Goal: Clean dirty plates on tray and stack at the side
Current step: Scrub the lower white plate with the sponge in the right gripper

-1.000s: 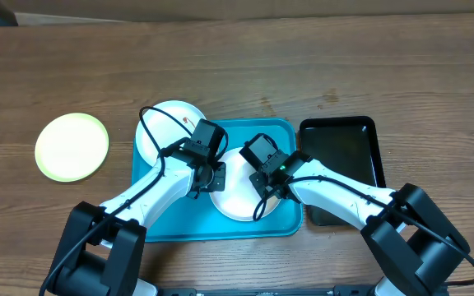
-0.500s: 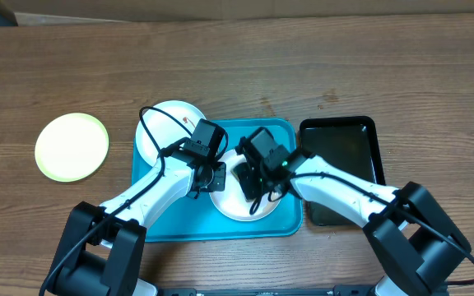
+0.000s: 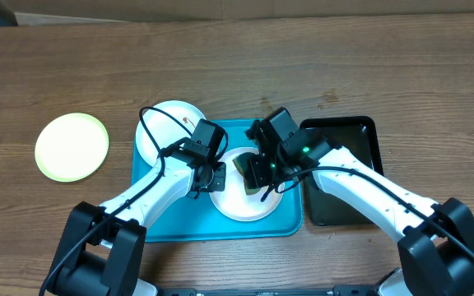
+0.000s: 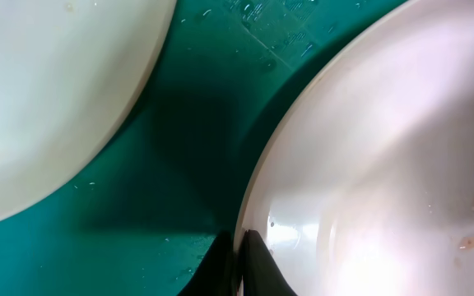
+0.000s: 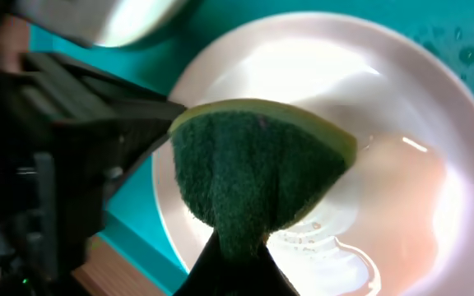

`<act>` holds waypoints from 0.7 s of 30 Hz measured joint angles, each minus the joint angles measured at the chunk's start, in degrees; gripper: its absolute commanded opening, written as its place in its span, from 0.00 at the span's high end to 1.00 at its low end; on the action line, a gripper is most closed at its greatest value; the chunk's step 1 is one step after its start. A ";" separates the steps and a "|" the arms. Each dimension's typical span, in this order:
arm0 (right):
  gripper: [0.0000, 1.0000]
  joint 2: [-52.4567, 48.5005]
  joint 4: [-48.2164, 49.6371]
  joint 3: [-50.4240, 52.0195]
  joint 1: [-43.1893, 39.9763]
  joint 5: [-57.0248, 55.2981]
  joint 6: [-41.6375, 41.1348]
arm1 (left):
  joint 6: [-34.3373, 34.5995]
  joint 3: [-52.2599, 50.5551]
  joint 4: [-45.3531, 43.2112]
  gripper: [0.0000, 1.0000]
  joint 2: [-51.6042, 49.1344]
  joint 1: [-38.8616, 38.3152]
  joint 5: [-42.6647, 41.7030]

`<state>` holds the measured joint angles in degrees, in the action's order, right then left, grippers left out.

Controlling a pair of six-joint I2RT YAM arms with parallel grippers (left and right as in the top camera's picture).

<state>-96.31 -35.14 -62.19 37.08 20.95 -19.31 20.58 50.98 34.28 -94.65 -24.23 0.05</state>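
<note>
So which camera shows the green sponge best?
The right wrist view: the sponge fills the middle, pinched in the right hand above the white plate. The overhead view shows only a small, partly hidden bit. The left wrist view doesn't show it.

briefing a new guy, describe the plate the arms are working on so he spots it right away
Find the turquoise tray mid-table, left of the black tray. Of two white plates, it is the white plate lying fully inside the tray. Unlike the other plate overhanging the tray's far-left corner, it sits under a green sponge.
</note>
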 measured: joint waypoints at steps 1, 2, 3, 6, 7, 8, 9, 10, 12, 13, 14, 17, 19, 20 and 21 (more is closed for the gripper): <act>0.96 0.00 2.05 1.86 0.09 0.15 -0.66 | 0.00 0.00 0.00 0.96 0.00 0.00 0.00; 0.96 0.00 3.39 2.99 0.15 0.20 -1.18 | 0.00 0.00 0.00 0.96 0.00 -0.02 0.00; 0.96 0.00 5.31 4.66 0.24 0.26 -1.68 | 0.00 0.00 0.00 0.96 0.00 -0.02 -0.02; 0.96 0.00 11.13 9.16 0.63 0.74 -3.43 | 0.00 0.00 0.00 0.96 0.00 0.00 -0.02; 0.96 0.00 13.20 10.45 0.79 1.16 -4.09 | 0.00 0.00 0.00 0.96 0.00 -0.02 -0.02; 0.96 0.00 15.19 11.67 0.81 1.66 -4.57 | 0.00 0.00 0.00 0.96 0.00 -0.02 -0.02; 0.96 -0.02 17.70 13.07 0.83 2.36 -4.96 | 0.00 0.00 0.02 0.96 0.00 0.00 -0.02; 0.96 -0.02 19.26 14.03 0.83 2.93 -5.20 | 0.00 0.00 0.02 0.96 0.00 -0.02 -0.02; 0.96 -0.02 21.49 15.91 0.83 3.74 -5.97 | 0.00 0.00 0.02 0.96 0.00 -0.02 -0.02; 0.96 -0.02 21.46 16.44 0.83 3.69 -6.16 | 0.00 0.00 0.02 0.96 0.00 0.00 -0.04; 0.96 -0.02 21.18 16.81 0.83 3.61 -6.21 | 0.00 0.00 0.00 0.96 0.00 -0.02 -0.04; 0.96 -0.02 19.50 17.20 0.83 2.56 -6.03 | 0.00 0.00 0.00 0.96 0.00 0.00 -0.04; 0.96 -0.02 18.71 17.20 0.83 1.97 -5.40 | 0.00 0.00 0.02 0.96 0.00 -0.02 -0.04; 0.96 -0.02 18.51 17.20 0.83 1.68 -5.05 | 0.00 0.00 0.02 0.96 0.00 -0.02 -0.02; 0.96 -0.02 18.38 17.20 0.83 1.36 -4.79 | 0.00 0.00 0.00 0.96 0.00 -0.02 -0.04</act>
<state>-96.33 -16.75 -44.99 37.91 22.31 -24.10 20.58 50.98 34.28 -94.65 -24.25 0.01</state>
